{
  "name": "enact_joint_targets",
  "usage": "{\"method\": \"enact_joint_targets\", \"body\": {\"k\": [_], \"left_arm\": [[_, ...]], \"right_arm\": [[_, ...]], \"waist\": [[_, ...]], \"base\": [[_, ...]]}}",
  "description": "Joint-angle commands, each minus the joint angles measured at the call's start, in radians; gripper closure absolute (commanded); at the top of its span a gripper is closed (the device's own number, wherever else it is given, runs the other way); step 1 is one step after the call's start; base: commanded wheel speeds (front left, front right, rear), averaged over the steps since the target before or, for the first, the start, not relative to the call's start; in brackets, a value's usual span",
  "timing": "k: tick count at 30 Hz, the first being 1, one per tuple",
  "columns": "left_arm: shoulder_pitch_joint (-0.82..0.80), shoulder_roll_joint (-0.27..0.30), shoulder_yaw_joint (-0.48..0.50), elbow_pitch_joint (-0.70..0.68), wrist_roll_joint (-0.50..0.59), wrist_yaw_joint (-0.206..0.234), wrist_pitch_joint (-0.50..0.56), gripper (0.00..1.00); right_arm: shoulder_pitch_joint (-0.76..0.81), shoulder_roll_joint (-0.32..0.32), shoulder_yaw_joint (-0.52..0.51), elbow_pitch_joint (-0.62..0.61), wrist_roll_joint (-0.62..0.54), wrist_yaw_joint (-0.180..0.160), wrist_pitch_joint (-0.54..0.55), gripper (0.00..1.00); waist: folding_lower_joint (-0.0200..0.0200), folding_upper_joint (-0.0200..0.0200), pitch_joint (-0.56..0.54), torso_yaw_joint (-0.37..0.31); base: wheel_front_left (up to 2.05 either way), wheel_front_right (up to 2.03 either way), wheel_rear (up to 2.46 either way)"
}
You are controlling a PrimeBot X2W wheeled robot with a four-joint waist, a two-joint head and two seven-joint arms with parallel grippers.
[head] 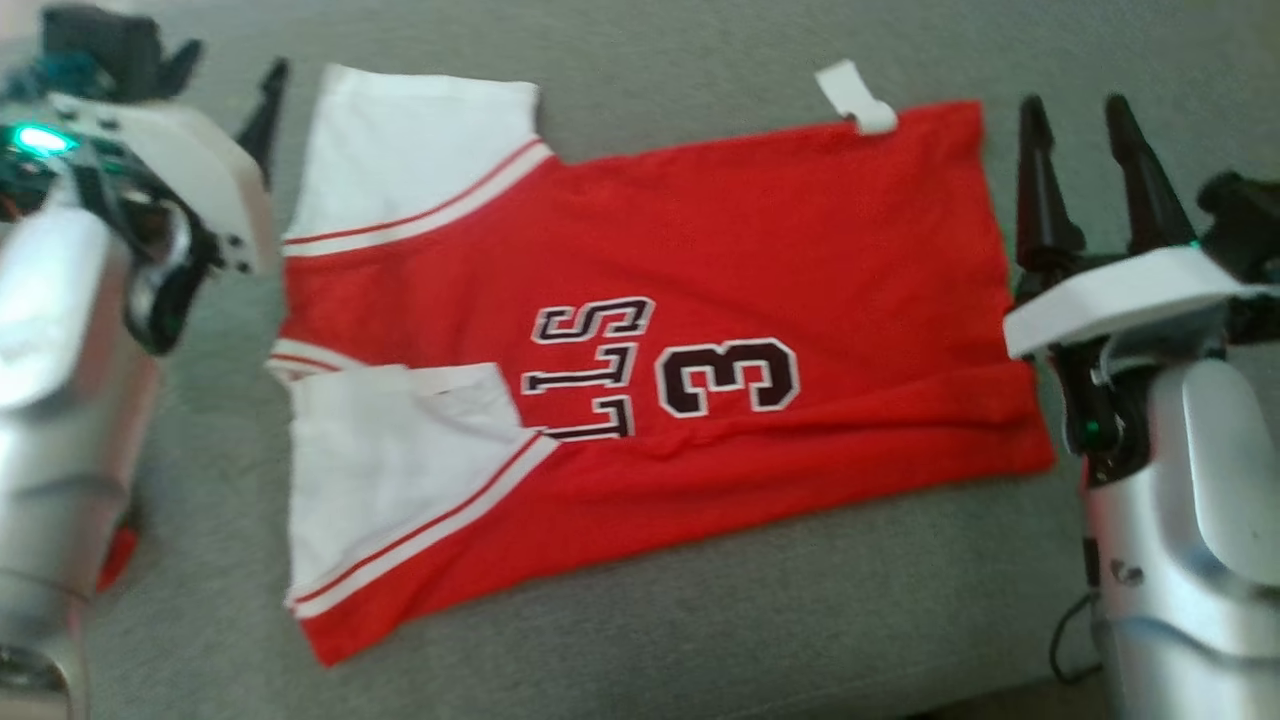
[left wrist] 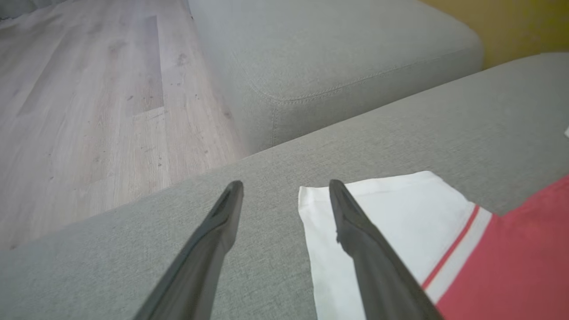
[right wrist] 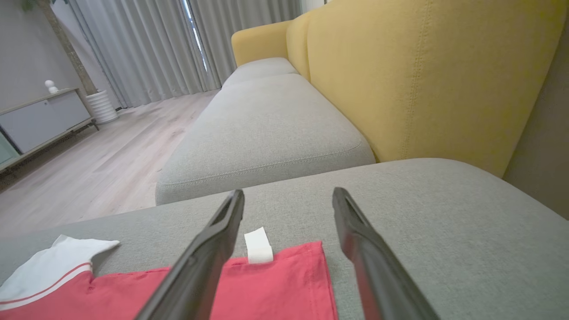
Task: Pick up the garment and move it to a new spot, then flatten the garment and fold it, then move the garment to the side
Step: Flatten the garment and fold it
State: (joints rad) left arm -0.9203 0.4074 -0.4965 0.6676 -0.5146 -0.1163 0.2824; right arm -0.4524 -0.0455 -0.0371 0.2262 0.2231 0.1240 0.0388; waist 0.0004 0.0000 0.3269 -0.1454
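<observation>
Left gripper [left wrist: 286,186] – jaws wide apart, nothing held, one finger over the white sleeve [left wrist: 391,222]. Right gripper [right wrist: 289,192] also spread and empty, at the hem corner by the white tag [right wrist: 258,244]. Jersey [head: 800,250] lay flat on the grey cushion [head: 700,620] between both grippers, sleeves toward the left one. Beyond – a second cushion [right wrist: 266,129] and a yellow backrest [right wrist: 422,80].

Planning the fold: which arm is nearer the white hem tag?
Right: right arm sits just past the hem near the white tag; left arm is by the sleeves.
</observation>
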Motion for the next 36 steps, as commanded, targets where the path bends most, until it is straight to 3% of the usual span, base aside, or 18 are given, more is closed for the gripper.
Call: {"method": "enact_joint_targets", "body": {"k": [1, 7, 24, 31, 32, 33, 36], "left_arm": [[-0.064, 0.049, 0.017, -0.001, -0.009, -0.007, 0.018, 0.0], [-0.154, 0.074, -0.071, 0.122, -0.041, -0.014, 0.116, 0.0], [-0.248, 0.089, -0.162, 0.286, -0.103, -0.014, 0.081, 0.0], [-0.26, 0.074, -0.2, 0.294, -0.18, -0.014, 0.146, 0.03], [-0.259, 0.074, -0.21, 0.286, -0.189, -0.014, 0.15, 0.62], [-0.259, 0.075, -0.214, 0.28, -0.2, -0.014, 0.147, 1.0], [-0.257, 0.068, -0.233, 0.265, -0.231, -0.014, 0.145, 1.0]], "right_arm": [[-0.027, -0.005, 0.031, -0.024, 0.008, 0.007, -0.011, 0.0], [-0.068, -0.005, 0.075, 0.003, 0.033, 0.007, -0.035, 0.0], [-0.085, -0.005, 0.123, 0.04, 0.067, 0.007, -0.073, 0.0], [-0.091, -0.005, 0.118, 0.046, 0.066, 0.007, -0.074, 0.0], [-0.095, -0.005, 0.115, 0.045, 0.066, 0.007, -0.074, 0.0], [-0.098, -0.005, 0.112, 0.044, 0.062, 0.007, -0.073, 0.0], [-0.11, -0.005, 0.1, 0.037, 0.045, 0.007, -0.07, 0.0]], "waist": [[-0.0004, 0.0, 0.041, -0.05], [-0.0004, 0.0, 0.085, -0.101], [-0.0004, 0.0, 0.135, -0.149], [-0.0004, 0.0, 0.145, -0.154], [-0.0004, 0.0, 0.145, -0.153], [-0.0004, 0.0, 0.145, -0.151], [-0.0004, 0.0, 0.14, -0.137]], "base": [[0.0, 0.0, 0.0], [0.0, 0.0, 0.0], [0.0, 0.0, 0.0], [0.0, 0.0, 0.0], [0.0, 0.0, 0.0], [0.0, 0.0, 0.0], [0.0, 0.0, 0.0]]}}
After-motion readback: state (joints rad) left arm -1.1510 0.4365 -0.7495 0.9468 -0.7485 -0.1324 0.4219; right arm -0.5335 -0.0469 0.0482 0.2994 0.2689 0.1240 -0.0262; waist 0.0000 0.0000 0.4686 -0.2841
